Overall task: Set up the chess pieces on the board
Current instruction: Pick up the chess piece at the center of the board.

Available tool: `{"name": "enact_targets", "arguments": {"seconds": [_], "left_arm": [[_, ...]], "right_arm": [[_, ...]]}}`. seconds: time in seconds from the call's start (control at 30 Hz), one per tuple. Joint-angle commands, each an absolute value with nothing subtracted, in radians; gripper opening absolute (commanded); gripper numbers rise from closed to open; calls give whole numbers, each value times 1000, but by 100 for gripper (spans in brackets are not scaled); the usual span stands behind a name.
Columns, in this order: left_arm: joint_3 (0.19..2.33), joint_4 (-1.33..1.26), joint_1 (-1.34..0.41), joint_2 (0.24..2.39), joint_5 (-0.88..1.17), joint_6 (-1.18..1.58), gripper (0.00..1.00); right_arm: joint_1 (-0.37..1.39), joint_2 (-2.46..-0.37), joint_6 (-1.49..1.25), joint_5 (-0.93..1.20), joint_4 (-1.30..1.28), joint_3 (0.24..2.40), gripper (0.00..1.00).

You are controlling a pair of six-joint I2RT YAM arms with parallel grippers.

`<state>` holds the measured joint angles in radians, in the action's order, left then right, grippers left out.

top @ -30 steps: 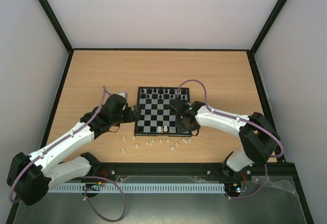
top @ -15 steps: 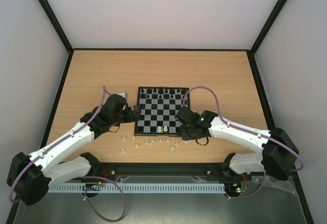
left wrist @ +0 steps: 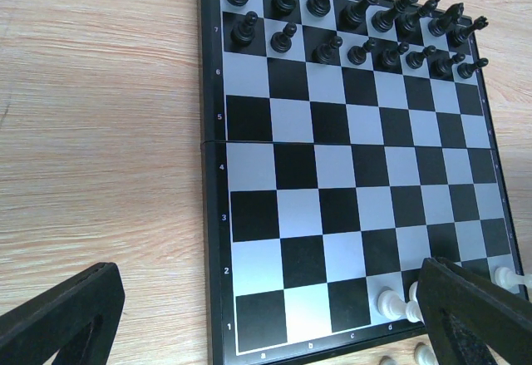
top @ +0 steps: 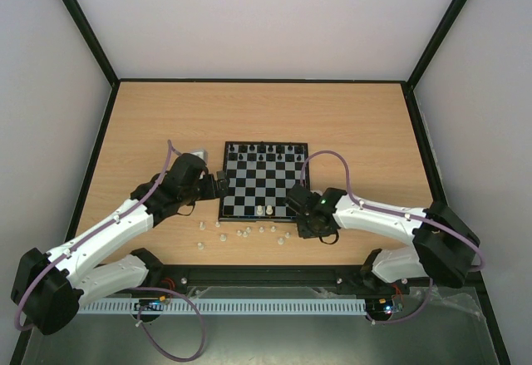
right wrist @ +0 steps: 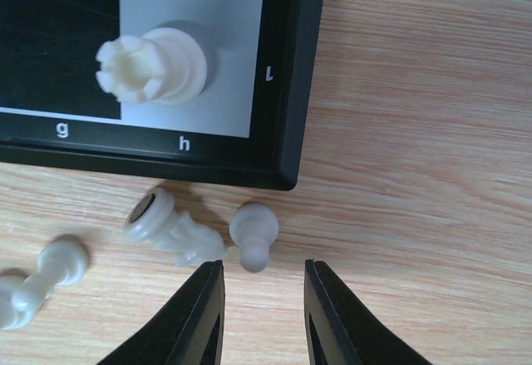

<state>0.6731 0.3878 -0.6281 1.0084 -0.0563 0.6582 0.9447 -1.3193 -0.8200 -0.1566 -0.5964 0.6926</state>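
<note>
Lower centre, right wrist view: right gripper [right wrist: 264,275] back from far rows, jaws narrowly parted, empty, just short of loose white pawn [right wrist: 253,234] | likely starting white's side | white rook [right wrist: 150,67] on board [right wrist: 295,74] corner | left gripper [left wrist: 268,273] wide open | black chessmen [left wrist: 357,28] on far rows | wooden table [top: 357,120], pale walls [top: 266,16]

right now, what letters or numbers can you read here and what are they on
"8" down to "1": left border of the small black-and-grey checked chessboard, left wrist view
"a" "b" "c" "d": its near border
"g" "h" "1": border corner by the cream plastic rook, right wrist view
overhead view: too small to read
</note>
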Motion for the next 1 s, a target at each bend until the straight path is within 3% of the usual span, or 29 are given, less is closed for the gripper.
{"name": "enact_targets", "arguments": {"seconds": [0.0,0.97], "left_arm": [[665,390,-632,992,-63,655,99],[653,378,-632,987,-60,656,100]], "right_arm": [[949,-1357,-828,-201,-608,710,27],[885,-1363,-785,-225,-602,734,7]]}}
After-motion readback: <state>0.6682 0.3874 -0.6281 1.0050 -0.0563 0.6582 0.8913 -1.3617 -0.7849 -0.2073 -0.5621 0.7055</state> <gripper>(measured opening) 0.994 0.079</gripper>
